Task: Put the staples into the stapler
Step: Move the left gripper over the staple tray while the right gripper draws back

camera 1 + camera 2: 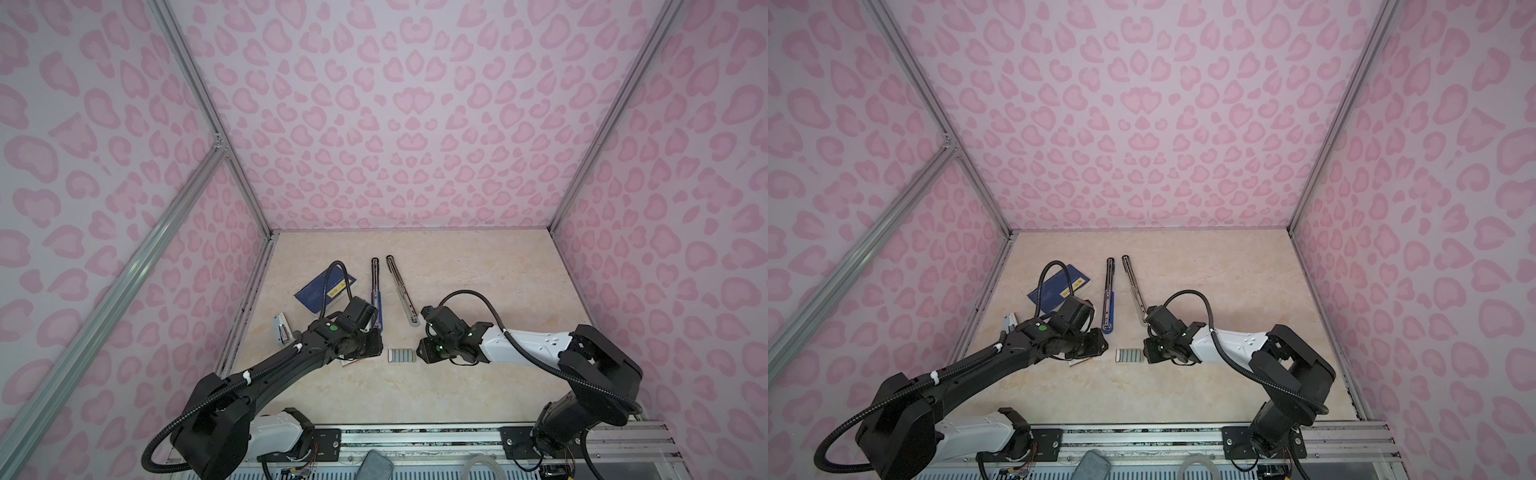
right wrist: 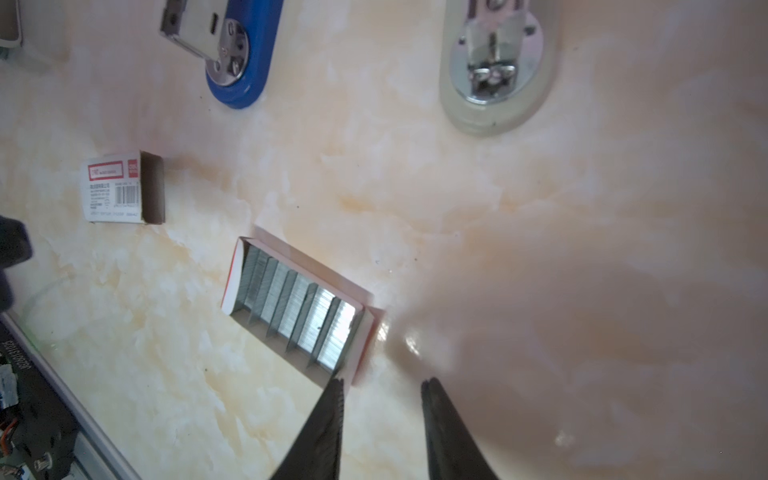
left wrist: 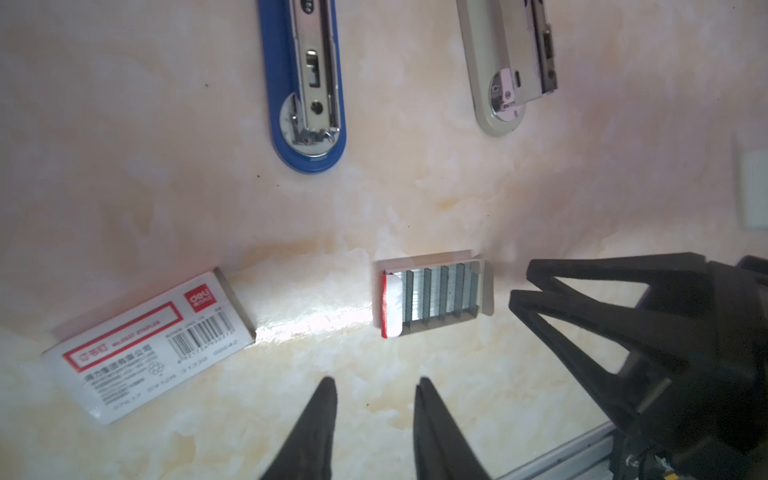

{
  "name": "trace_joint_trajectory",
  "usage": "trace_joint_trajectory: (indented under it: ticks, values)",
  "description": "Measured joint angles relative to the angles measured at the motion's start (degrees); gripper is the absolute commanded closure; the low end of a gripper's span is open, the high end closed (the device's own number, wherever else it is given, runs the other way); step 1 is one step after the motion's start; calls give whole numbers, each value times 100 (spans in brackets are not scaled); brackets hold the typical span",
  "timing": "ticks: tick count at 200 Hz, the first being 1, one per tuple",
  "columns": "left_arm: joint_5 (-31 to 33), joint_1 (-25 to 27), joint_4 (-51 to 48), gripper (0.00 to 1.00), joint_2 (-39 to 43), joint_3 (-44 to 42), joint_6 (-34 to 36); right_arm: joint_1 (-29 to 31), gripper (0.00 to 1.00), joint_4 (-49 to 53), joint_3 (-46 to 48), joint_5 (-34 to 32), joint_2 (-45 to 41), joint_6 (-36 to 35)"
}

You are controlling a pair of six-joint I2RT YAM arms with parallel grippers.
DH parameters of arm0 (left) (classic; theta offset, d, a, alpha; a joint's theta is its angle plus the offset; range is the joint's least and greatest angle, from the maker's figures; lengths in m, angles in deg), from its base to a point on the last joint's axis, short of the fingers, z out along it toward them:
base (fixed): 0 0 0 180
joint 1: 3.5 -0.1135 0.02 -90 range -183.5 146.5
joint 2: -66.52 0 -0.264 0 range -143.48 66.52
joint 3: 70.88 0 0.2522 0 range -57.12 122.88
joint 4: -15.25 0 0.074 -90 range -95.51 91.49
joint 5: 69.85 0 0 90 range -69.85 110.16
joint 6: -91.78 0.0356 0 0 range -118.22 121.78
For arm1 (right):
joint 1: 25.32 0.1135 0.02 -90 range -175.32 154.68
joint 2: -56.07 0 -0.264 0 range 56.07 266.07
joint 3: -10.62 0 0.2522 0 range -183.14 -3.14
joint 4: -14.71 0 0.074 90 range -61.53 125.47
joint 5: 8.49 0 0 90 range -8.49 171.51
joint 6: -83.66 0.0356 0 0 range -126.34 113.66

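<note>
My left gripper (image 3: 374, 386): jaws spread, nothing between them, over bare table. My right gripper (image 2: 384, 384): jaws apart too, empty; one fingertip (image 2: 337, 388) is right at the tray's corner, can't tell if it touches. The staples (image 2: 297, 307) sit in their open white tray (image 3: 487, 291), flat on the table. In both top views the tray's long axis runs left-right, with the red-edged end toward my left side and the other end toward my right gripper. The strips lie crosswise, side by side. Its sleeve (image 3: 149, 345) lies flat, barcode up, apart from the tray on my left. The blue stapler (image 1: 376, 291) and grey stapler (image 1: 401, 291) are folded open flat, long axes running away from me, far ends close together, near ends splayed. Their rounded near ends point toward the tray. A dark blue booklet (image 1: 328, 291) lies behind my left arm. Beige marble-look tabletop (image 1: 478, 270), pink leopard-print walls (image 1: 415, 124) on three sides, aluminium rail (image 1: 415, 432) at front. The tray lies between my grippers: near my left fingers but apart, just beside my right tips.
</note>
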Motion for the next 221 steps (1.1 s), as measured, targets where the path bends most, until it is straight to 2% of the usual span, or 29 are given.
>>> trace_joint_trajectory:
  ticks: [13,56,78,132,160,221]
  values:
    - [-55,50,28,65,-57,15,35,11,66,-28,-17,26,57,-20]
    - [-94,107,116,65,-151,13,39,-7,83,-61,20,37,162,-22]
    - [-138,120,142,65,-181,13,39,-9,87,-114,96,74,223,-17]
    - [-273,232,221,66,-308,120,72,-4,85,-424,138,162,306,-13]
    - [-422,341,243,78,-452,223,105,-7,85,-520,199,184,282,24]
    - [-651,841,197,88,-1438,894,247,-542,85,-874,1113,186,-474,330]
